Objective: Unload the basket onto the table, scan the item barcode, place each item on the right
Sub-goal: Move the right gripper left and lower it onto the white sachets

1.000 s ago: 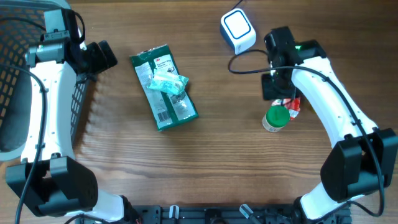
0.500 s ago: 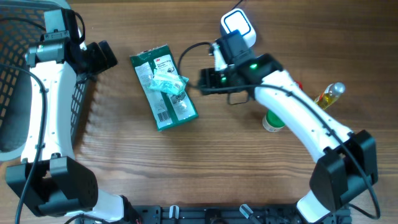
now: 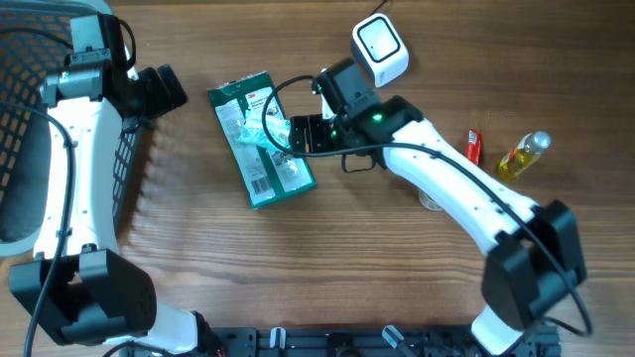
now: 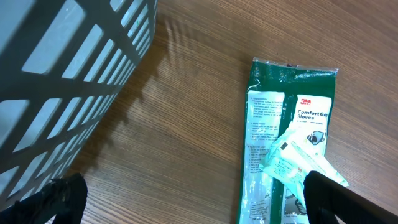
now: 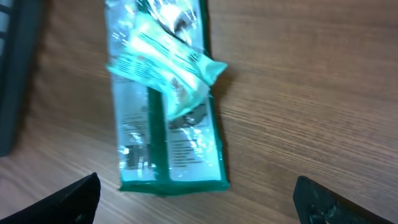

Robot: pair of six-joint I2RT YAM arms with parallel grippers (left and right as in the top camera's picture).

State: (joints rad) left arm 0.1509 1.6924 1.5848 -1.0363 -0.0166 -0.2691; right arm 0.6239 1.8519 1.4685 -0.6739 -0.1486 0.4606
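Glove packet [image 3: 260,178] is laid flat left of the table's middle, long axis run far edge to near edge, slightly slanted. Teal pouch [image 3: 266,130] is lodged across it. Right hand [image 3: 298,137] is held over its right side, nearer, spread wide, empty. Left hand [image 3: 164,89] is held apart leftward, wide open, empty.

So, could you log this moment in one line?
right tool: open above glove packet | left tool: open beside basket
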